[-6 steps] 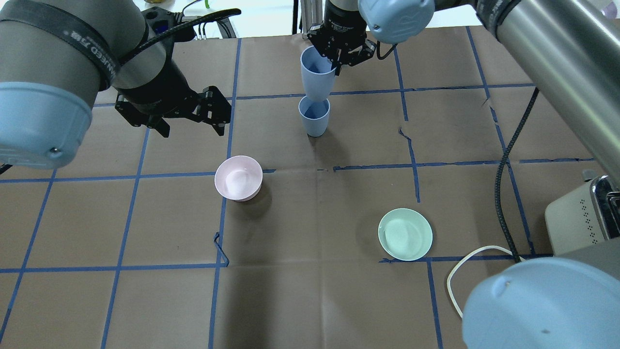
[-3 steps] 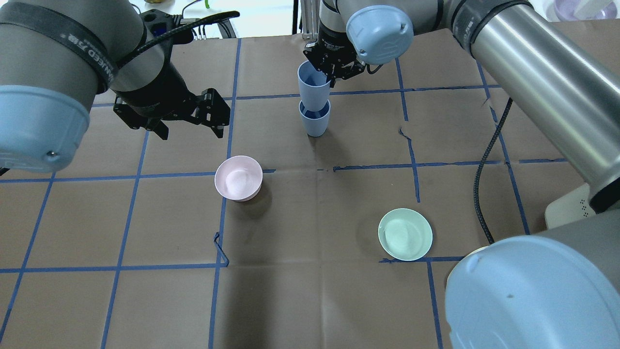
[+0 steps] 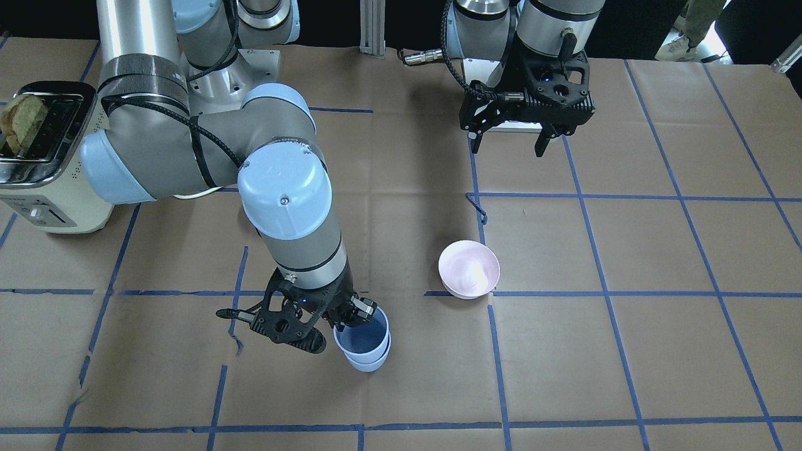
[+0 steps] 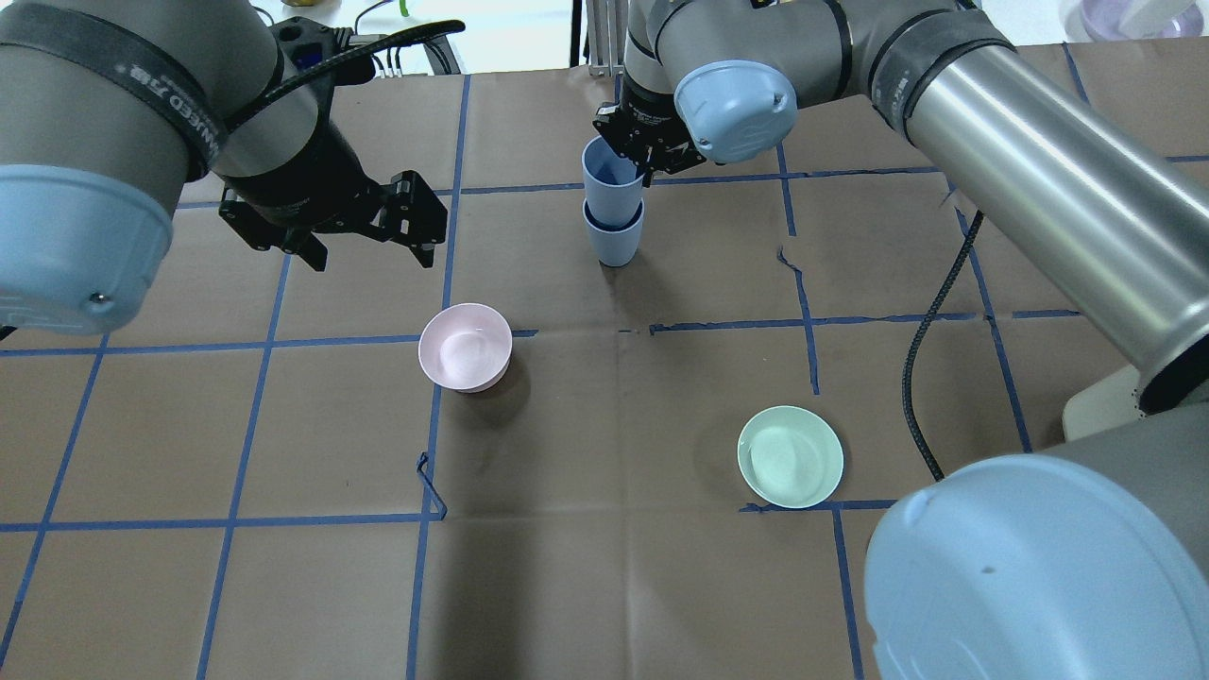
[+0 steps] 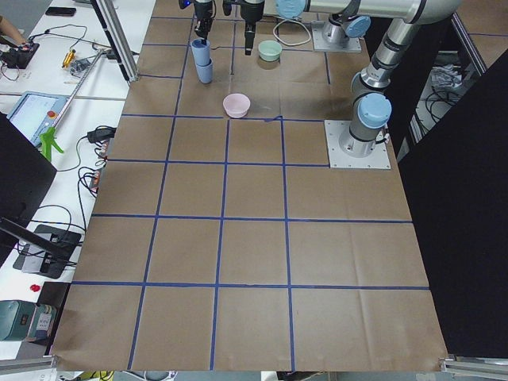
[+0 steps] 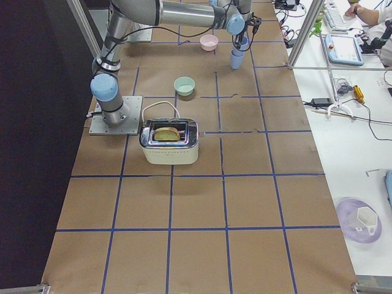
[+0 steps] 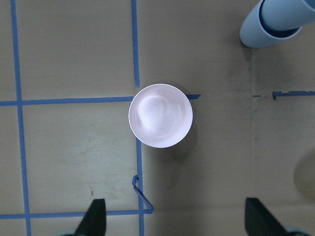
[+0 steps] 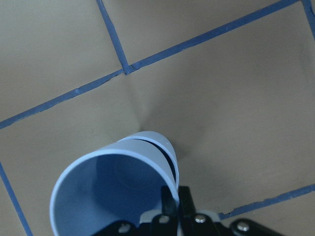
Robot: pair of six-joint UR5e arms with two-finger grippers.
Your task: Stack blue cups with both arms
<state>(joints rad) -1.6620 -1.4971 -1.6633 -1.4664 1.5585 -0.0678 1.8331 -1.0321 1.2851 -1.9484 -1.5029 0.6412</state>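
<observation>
Two blue cups stand at the far middle of the table. The upper blue cup (image 4: 609, 178) sits partly nested in the lower blue cup (image 4: 616, 241), which stands on the table. My right gripper (image 4: 642, 151) is shut on the upper cup's rim, one finger inside and one outside. The right wrist view shows the upper cup (image 8: 108, 196) inside the lower cup's rim (image 8: 165, 146). In the front-facing view the nested cups (image 3: 364, 343) sit beside my right gripper (image 3: 348, 319). My left gripper (image 4: 370, 250) is open and empty, hovering left of the cups.
A pink bowl (image 4: 465, 346) sits below my left gripper and shows in the left wrist view (image 7: 160, 115). A mint-green bowl (image 4: 790, 456) is at the near right. A toaster (image 3: 37, 156) stands by the right arm's base. A black cable (image 4: 935, 378) hangs from the right arm.
My right gripper has come down with the upper cup, which now sits deeper in the lower cup. The left gripper has hardly moved.
</observation>
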